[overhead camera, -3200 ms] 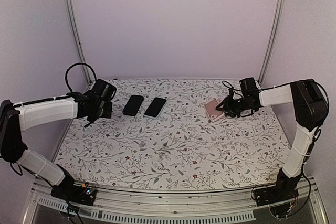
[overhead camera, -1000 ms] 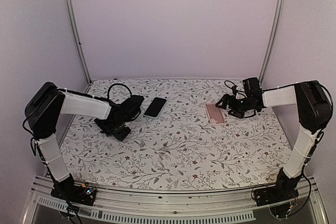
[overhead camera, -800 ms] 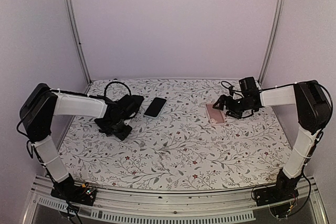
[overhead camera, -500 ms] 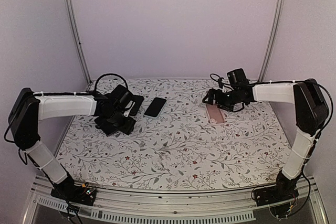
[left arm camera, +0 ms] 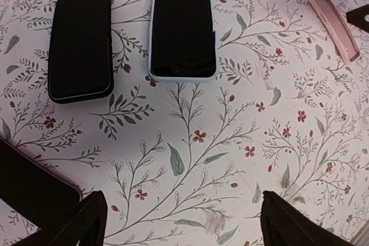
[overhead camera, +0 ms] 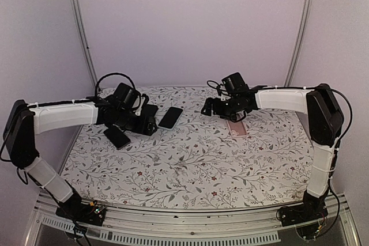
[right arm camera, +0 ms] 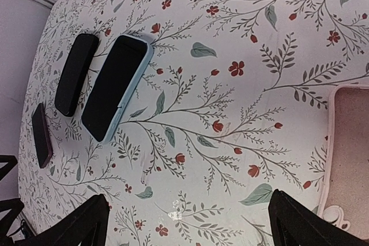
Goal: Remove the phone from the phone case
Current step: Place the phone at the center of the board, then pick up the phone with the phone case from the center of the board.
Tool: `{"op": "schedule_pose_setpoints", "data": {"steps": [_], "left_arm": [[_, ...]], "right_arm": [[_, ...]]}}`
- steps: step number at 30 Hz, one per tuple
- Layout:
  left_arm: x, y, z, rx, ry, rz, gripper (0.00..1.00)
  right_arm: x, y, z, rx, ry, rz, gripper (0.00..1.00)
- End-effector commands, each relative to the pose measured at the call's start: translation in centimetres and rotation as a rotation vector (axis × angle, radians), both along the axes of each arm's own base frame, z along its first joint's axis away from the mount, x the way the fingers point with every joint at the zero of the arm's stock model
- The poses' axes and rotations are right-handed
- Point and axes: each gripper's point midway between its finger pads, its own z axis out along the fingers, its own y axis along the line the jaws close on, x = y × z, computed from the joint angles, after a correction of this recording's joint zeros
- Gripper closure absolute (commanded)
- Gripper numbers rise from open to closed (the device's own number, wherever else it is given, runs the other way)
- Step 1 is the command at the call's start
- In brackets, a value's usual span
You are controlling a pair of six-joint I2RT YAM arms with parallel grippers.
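An empty pink phone case (overhead camera: 237, 127) lies open side up at the right (right arm camera: 349, 159), seen end-on at the left wrist view's edge (left arm camera: 334, 25). A dark phone (overhead camera: 117, 136) lies flat by itself at the left (right arm camera: 40, 135), its corner showing in the left wrist view (left arm camera: 31, 191). My left gripper (overhead camera: 147, 126) hovers open to the right of that phone, with only tablecloth between its fingers (left arm camera: 185, 226). My right gripper (overhead camera: 209, 109) hangs open above the cloth, left of the pink case, holding nothing (right arm camera: 193, 229).
A phone in a light blue case (overhead camera: 170, 117) (left arm camera: 183, 27) (right arm camera: 115, 87) and a black phone (overhead camera: 150, 111) (left arm camera: 81, 42) (right arm camera: 75, 74) lie side by side at the back left. The floral tablecloth (overhead camera: 196, 159) covers the table; metal posts stand at the back corners.
My left gripper opened, leaving the dark phone on the cloth, and drew away to the right. My right arm swung left, away from the pink case.
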Motion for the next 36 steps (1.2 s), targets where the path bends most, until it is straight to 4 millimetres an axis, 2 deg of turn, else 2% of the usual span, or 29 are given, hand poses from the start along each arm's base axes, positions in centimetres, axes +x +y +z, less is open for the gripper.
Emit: {"op": "schedule_pose_setpoints", "data": {"steps": [1, 4, 8, 15, 22, 32, 36], "left_arm": [[3.1, -2.0, 0.2, -0.032, -0.019, 0.026, 0.04], [5.0, -2.9, -1.0, 0.000, -0.017, 0.036, 0.01], [7.0, -4.3, -3.3, 0.058, 0.006, 0.035, 0.01], [9.9, -5.9, -5.8, 0.133, 0.013, 0.031, 0.01], [10.8, -6.4, -9.1, 0.196, 0.049, 0.022, 0.01], [11.6, -7.2, -11.6, 0.234, 0.068, -0.005, 0.01], [11.5, -7.2, -11.9, 0.242, 0.072, -0.012, 0.07]], "right_arm": [[1.0, -0.8, 1.6, 0.005, -0.016, -0.071, 0.01], [0.7, -0.9, 2.6, 0.019, -0.025, -0.070, 0.01], [0.3, -1.5, 3.7, 0.003, -0.043, -0.070, 0.01], [-0.1, -1.9, 5.5, -0.001, -0.077, -0.052, 0.01], [-0.3, -2.3, 5.8, -0.013, -0.089, -0.048, 0.01], [-0.2, -2.2, 5.8, -0.008, -0.093, -0.040, 0.01], [-0.1, -2.0, 5.7, 0.002, -0.093, -0.033, 0.01]]}}
